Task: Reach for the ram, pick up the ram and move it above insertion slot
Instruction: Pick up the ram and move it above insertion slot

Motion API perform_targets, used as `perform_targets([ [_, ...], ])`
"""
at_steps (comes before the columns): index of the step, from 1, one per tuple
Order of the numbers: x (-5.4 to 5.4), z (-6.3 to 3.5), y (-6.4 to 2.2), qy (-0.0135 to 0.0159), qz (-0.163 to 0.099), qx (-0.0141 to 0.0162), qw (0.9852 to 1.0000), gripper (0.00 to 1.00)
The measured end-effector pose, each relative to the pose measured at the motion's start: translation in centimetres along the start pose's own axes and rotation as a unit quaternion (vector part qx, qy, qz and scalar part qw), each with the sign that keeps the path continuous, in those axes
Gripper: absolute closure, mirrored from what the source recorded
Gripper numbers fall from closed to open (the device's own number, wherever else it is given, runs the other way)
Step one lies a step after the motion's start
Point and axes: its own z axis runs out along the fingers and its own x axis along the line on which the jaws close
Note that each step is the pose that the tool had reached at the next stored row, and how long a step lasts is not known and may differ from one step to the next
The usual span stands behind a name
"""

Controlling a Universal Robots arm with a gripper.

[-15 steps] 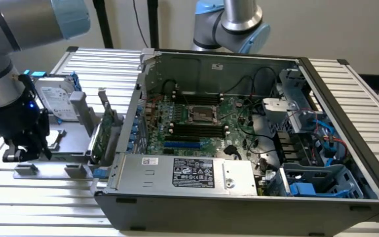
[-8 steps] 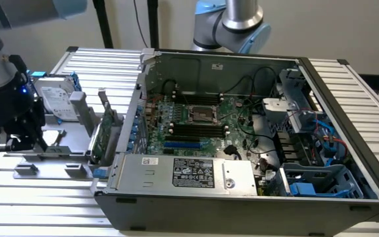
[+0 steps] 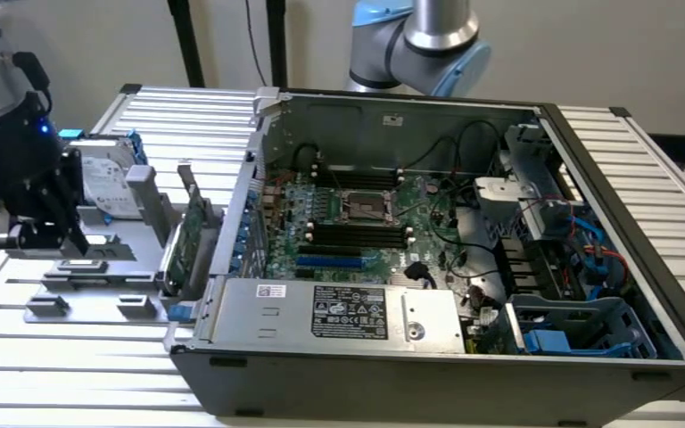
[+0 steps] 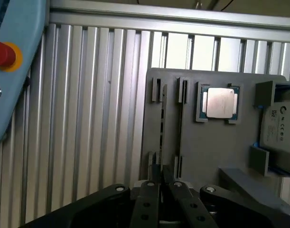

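My gripper (image 3: 39, 236) hangs at the exterior view's left, raised a little above the grey holder tray (image 3: 93, 272) and well away from the open computer case (image 3: 438, 374). In the wrist view the gripper (image 4: 161, 184) has its fingers (image 4: 147, 199) drawn close together on a thin dark strip seen edge-on, which looks like the ram (image 4: 160, 175). Below it lies the holder tray (image 4: 206, 142) with its narrow grooves. The motherboard's black memory slots (image 3: 352, 234) lie inside the case, far from the gripper.
An upright green expansion card (image 3: 195, 241) stands between the holder and the case wall. A silver hard drive (image 3: 107, 185) sits behind the gripper. A processor chip (image 4: 220, 102) rests in the holder. A red button (image 4: 2, 53) is on a blue-grey panel. Cables and drive cages crowd the case's right side.
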Motion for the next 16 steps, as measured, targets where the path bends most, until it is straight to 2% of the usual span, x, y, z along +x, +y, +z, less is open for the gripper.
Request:
perform_targets([
  [10, 0.2, -4.69, -4.17, 0.0, 0.0, -0.0001, 1.0, 0.86],
  [16, 0.1, -7.31, -6.11, 0.0, 0.0, -0.0001, 1.0, 0.86],
])
